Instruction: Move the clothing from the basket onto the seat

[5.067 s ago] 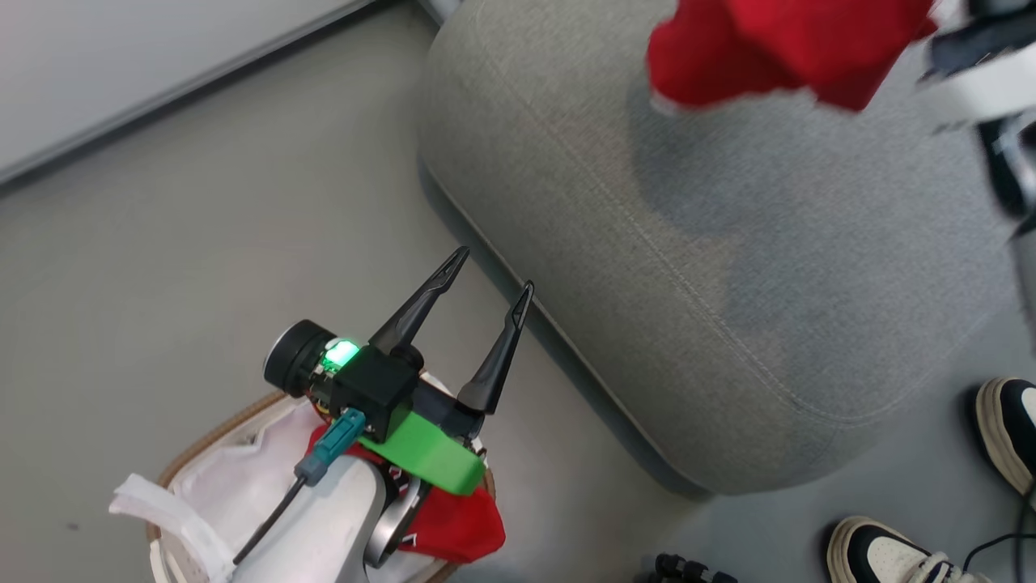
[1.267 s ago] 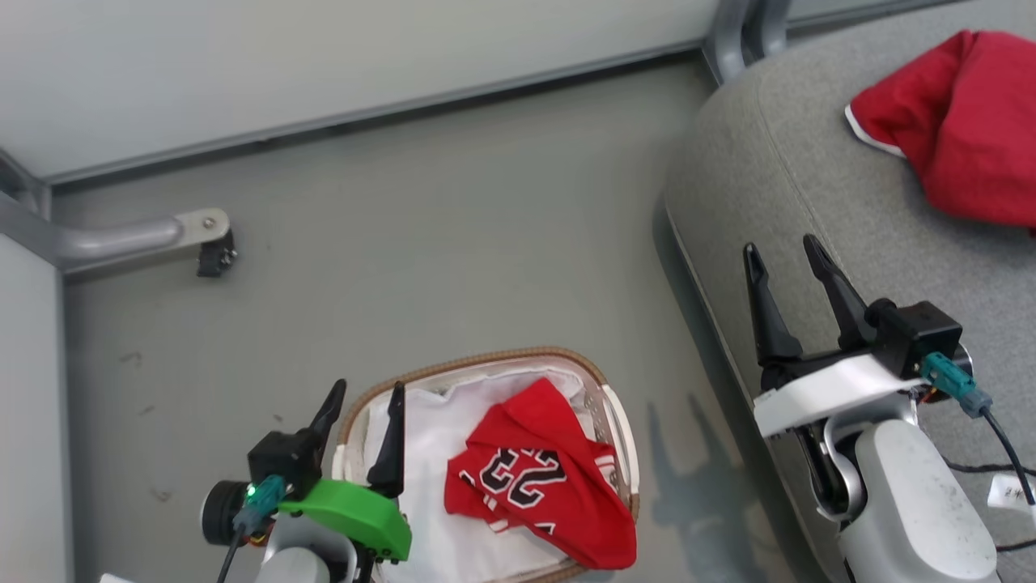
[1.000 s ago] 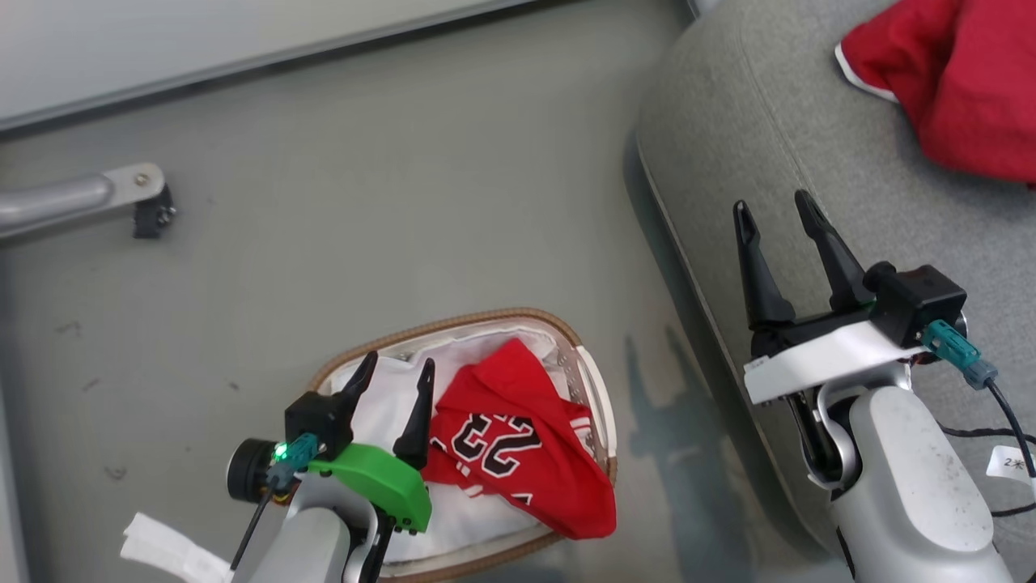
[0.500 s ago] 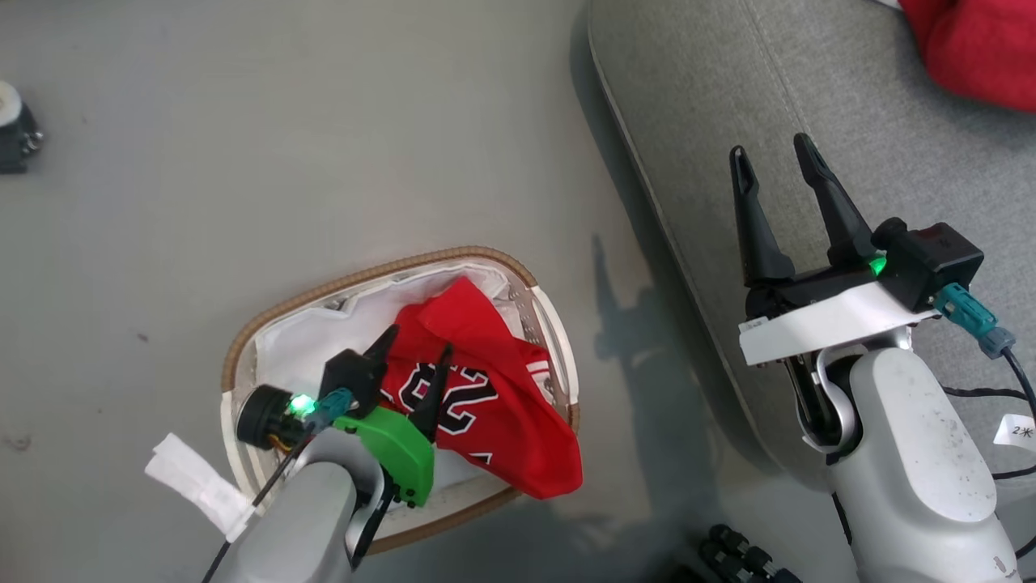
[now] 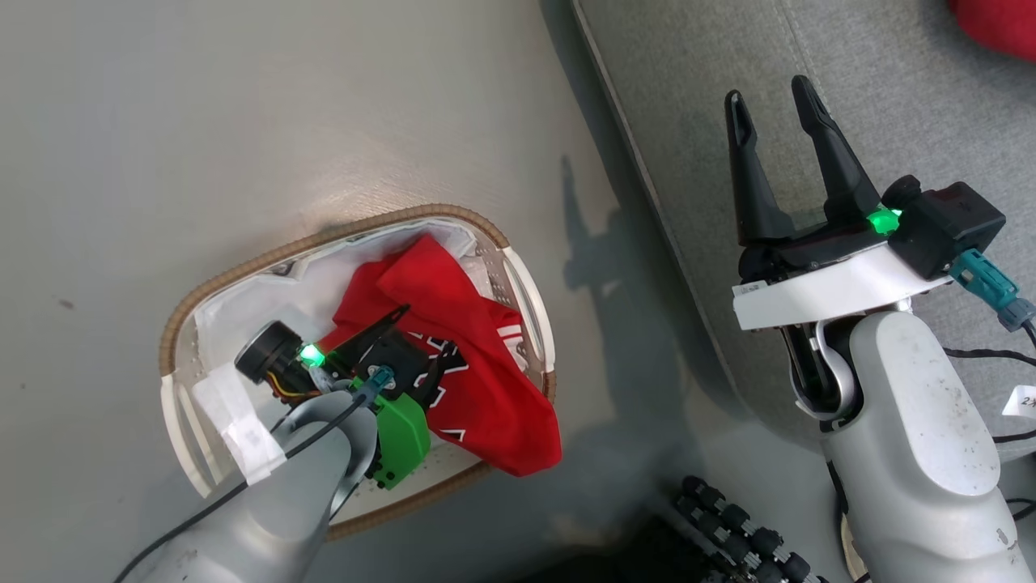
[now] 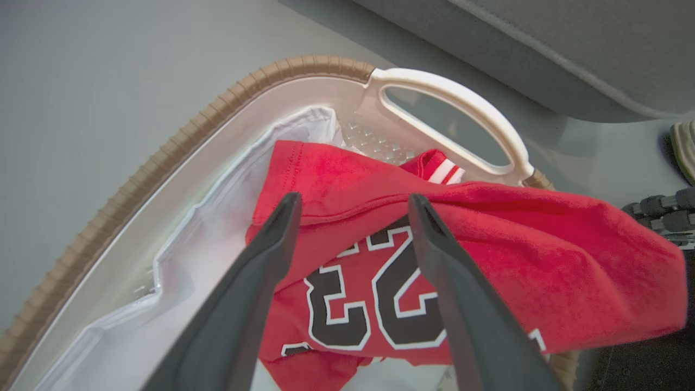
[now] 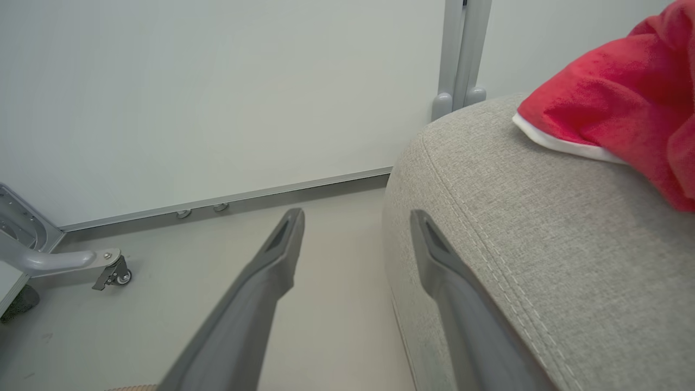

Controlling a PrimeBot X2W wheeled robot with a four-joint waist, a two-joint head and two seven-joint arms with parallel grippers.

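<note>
- One red garment (image 7: 613, 103) already lies on the seat (image 5: 696, 97) — so roughly half the job looks done.
- The jersey (image 6: 488, 260) is left in the basket (image 5: 243, 264). It lies crumpled on the white liner (image 6: 206, 260), number 23 up, one end draped over the rim by the handle.
- The left gripper (image 6: 354, 201) is over the basket, jaws wide apart above a fold of the jersey. Nothing is clamped, and I cannot tell whether the tips touch cloth.
- The right gripper (image 5: 767, 91) hangs over the seat's edge, jaws apart, empty.
- A second ago the left gripper stood over the liner beside the jersey; now it is over the number. The head camera has tilted too — the whole view has shifted.
</note>
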